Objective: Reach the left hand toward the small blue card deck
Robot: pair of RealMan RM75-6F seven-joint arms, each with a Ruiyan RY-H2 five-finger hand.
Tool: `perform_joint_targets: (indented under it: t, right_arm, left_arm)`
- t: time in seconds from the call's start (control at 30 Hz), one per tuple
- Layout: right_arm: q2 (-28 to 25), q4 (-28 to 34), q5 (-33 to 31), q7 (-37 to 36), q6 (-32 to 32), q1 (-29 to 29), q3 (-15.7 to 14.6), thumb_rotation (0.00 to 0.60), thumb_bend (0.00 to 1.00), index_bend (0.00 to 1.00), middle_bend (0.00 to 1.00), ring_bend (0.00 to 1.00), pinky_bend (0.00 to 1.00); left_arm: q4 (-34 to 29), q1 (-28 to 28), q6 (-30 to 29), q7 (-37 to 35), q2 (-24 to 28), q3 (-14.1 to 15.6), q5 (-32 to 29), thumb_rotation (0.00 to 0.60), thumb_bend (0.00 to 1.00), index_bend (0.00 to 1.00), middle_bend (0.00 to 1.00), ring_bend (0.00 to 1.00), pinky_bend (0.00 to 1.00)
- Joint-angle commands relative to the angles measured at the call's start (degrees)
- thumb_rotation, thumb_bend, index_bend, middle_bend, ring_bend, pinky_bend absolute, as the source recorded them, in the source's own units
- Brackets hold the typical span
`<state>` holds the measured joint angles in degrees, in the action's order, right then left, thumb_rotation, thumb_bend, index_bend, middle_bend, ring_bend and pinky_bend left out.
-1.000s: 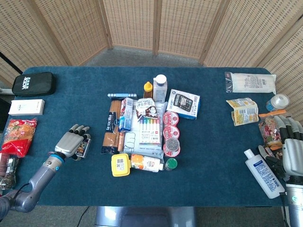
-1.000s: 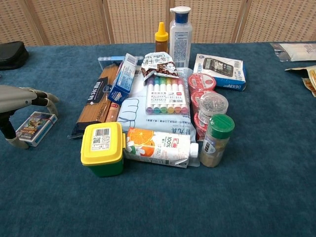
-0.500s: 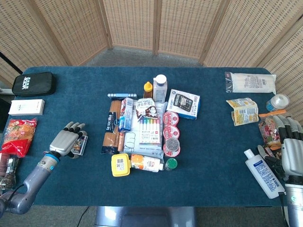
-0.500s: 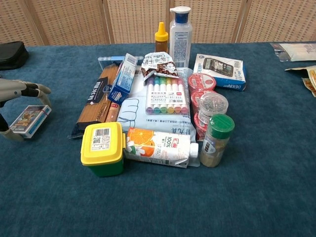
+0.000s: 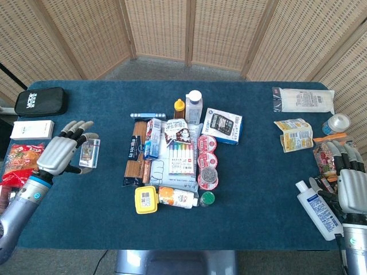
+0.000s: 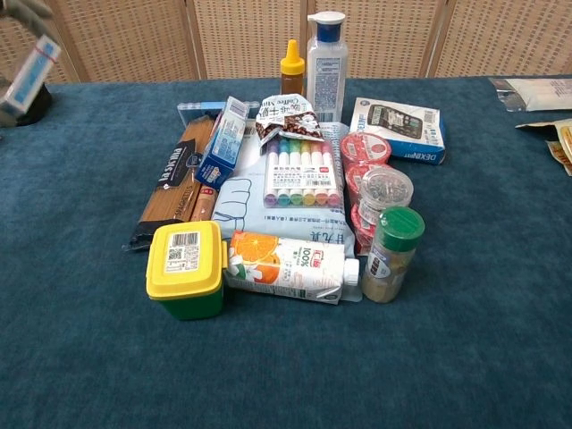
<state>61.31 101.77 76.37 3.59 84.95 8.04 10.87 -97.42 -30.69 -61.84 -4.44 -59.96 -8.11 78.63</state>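
My left hand (image 5: pixel 59 153) is raised over the table's left side and grips the small blue card deck (image 5: pixel 89 154) between thumb and fingers. In the chest view the deck (image 6: pixel 27 75) hangs tilted at the top left corner, well above the cloth, with only a bit of the left hand (image 6: pixel 24 8) showing above it. At the table's right edge my right hand (image 5: pixel 350 189) lies still, fingers extended and holding nothing.
A cluster fills the table's middle: spaghetti pack (image 5: pixel 133 160), yellow-lidded tub (image 5: pixel 145 199), orange juice carton (image 5: pixel 178 197), marker set (image 5: pixel 182 158). A black pouch (image 5: pixel 40 102), white box (image 5: pixel 32 130) and red snack bag (image 5: pixel 23 163) sit left. A white bottle (image 5: pixel 319 209) lies by the right hand.
The left hand closed on the card deck and lifted it off the cloth, moving up and to the left. The right hand stayed put.
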Motion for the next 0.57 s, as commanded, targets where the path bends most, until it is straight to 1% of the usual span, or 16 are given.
perform_joint_targets:
  t: [0.03, 0.13, 0.3, 0.4, 0.57]
  right_arm:
    - [0.2, -0.3, 0.1, -0.3, -0.1, -0.1, -0.1, 0.551, 0.29, 0.00, 0.00, 0.00, 0.00]
    - [0.5, -0.7, 0.0, -0.9, 0.0, -0.3, -0.2, 0.554, 0.29, 0.00, 0.00, 0.00, 0.00]
    - [0.8, -1.7, -0.2, -2.0, -0.1, -0.6, -0.3, 0.556, 0.29, 0.00, 0.00, 0.00, 0.00]
    - [0.8, -2.2, -0.4, -2.5, -0.2, -0.7, -0.3, 0.553, 0.29, 0.00, 0.00, 0.00, 0.00]
    - [0.8, -2.7, -0.4, -3.0, -0.5, -0.6, -0.2, 0.555, 0.29, 0.00, 0.00, 0.00, 0.00]
  left_arm:
    - [-3.4, 0.1, -2.5, -2.3, 4.0, -2.7, 1.3, 0.600, 0.11, 0.52, 0.00, 0.00, 0.00]
    - [-6.1, -0.1, -3.6, -3.4, 6.8, -4.5, 1.4, 0.600, 0.11, 0.51, 0.00, 0.00, 0.00]
    - [-9.8, -0.2, -5.4, -7.4, 10.8, -7.2, 1.6, 0.600, 0.10, 0.51, 0.00, 0.00, 0.00]
    - [-11.0, -0.2, -6.2, -7.9, 12.1, -8.2, 1.7, 0.600, 0.10, 0.51, 0.00, 0.00, 0.00]
    - [-12.2, -0.2, -6.7, -8.6, 13.2, -8.7, 1.8, 0.600, 0.10, 0.51, 0.00, 0.00, 0.00]
